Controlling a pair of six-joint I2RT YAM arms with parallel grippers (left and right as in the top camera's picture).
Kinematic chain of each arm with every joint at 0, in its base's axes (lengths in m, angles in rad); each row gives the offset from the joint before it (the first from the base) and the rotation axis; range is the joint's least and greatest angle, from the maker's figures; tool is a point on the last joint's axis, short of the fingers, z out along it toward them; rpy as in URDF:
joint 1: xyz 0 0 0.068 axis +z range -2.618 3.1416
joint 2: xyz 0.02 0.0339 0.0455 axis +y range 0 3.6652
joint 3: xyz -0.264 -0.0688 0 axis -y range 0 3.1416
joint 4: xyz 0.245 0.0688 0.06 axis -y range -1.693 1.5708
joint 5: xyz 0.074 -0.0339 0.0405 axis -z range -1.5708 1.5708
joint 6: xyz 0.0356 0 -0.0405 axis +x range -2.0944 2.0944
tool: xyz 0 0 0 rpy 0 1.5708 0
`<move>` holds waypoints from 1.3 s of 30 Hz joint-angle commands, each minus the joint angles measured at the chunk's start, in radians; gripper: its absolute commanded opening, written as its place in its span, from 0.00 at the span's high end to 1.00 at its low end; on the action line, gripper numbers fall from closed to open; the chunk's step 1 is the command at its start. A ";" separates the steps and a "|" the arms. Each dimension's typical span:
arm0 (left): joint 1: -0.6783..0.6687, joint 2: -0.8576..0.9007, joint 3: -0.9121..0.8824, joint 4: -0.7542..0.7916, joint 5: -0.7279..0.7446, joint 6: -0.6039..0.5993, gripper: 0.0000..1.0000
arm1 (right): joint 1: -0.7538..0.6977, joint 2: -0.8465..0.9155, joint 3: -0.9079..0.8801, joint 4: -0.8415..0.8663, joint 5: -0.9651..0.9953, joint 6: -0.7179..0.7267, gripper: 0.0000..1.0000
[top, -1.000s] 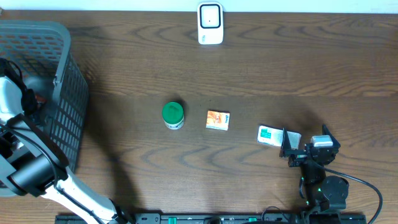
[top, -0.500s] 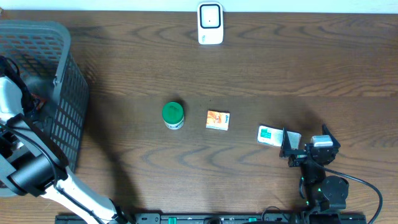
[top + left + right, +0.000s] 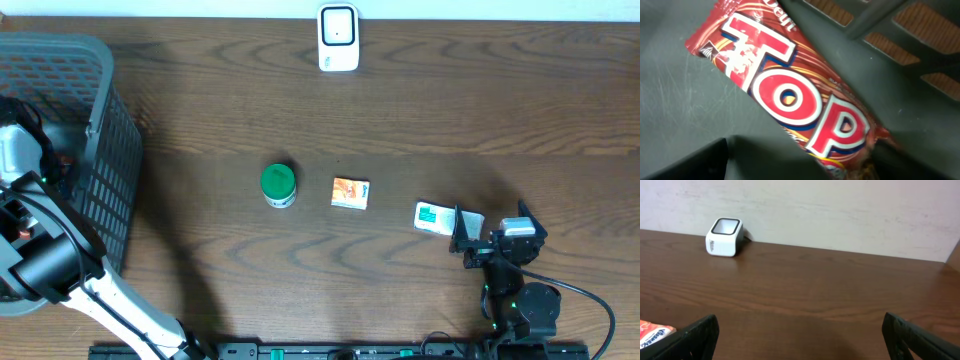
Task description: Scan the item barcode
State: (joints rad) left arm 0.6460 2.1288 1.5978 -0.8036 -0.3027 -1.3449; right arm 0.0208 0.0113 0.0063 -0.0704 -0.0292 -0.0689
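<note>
The left gripper [image 3: 800, 152] is lowered into the grey basket [image 3: 105, 110] at the left end of the table [image 3: 450, 110]. Its two dark fingers [image 3: 687, 162] are seen well apart at the lower corners of the left wrist view, so the jaws are held wide. Between them lies the snack bar [image 3: 790, 95], a red wrapper lettered "TOP", laid slantwise on the basket floor with its printed face turned up. Its lower end is found close against the finger at the lower right; whether it is touched there cannot be told, and no grip is shown. The right gripper [image 3: 797, 325] is held well above the table, on the right, with its jaws spread wide and nothing held between them. A white and teal packet [image 3: 432, 217] is seen just beside it, partly hidden under one finger in the overhead view. Further left along the same row an orange box [image 3: 350, 193] and a green-lidded jar [image 3: 278, 184] are placed, near each other but apart. At the far edge of the table the white scanner [image 3: 338, 38] is stood upright, well apart from everything else and close to the pale wall [image 3: 840, 205].
</note>
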 commanded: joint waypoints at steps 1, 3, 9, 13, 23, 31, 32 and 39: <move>0.003 0.009 -0.003 -0.010 -0.028 0.007 0.41 | 0.000 -0.003 -0.001 -0.004 0.002 0.012 0.01; 0.003 0.009 -0.003 -0.010 -0.028 0.024 0.46 | 0.000 -0.003 -0.001 -0.004 0.002 0.012 0.01; 0.003 0.009 -0.003 -0.032 -0.027 0.097 0.68 | 0.000 -0.003 -0.001 -0.004 0.002 0.012 0.01; 0.003 0.009 -0.003 -0.060 -0.027 0.119 0.80 | 0.000 -0.003 -0.001 -0.004 0.002 0.012 0.01; 0.003 -0.014 -0.002 -0.135 0.035 0.187 0.93 | 0.000 -0.003 -0.001 -0.004 0.002 0.012 0.01; 0.003 -0.131 0.018 -0.134 0.296 0.275 0.93 | 0.000 -0.003 -0.001 -0.004 0.002 0.012 0.01; 0.003 -0.161 0.018 -0.133 0.325 0.275 0.93 | 0.000 -0.003 -0.001 -0.004 0.002 0.012 0.01; 0.003 -0.411 0.018 -0.115 0.462 0.275 0.92 | 0.000 -0.003 -0.001 -0.004 0.002 0.012 0.01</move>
State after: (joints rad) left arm 0.6472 1.8442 1.5993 -0.9192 0.0578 -1.0908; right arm 0.0208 0.0113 0.0063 -0.0704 -0.0292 -0.0692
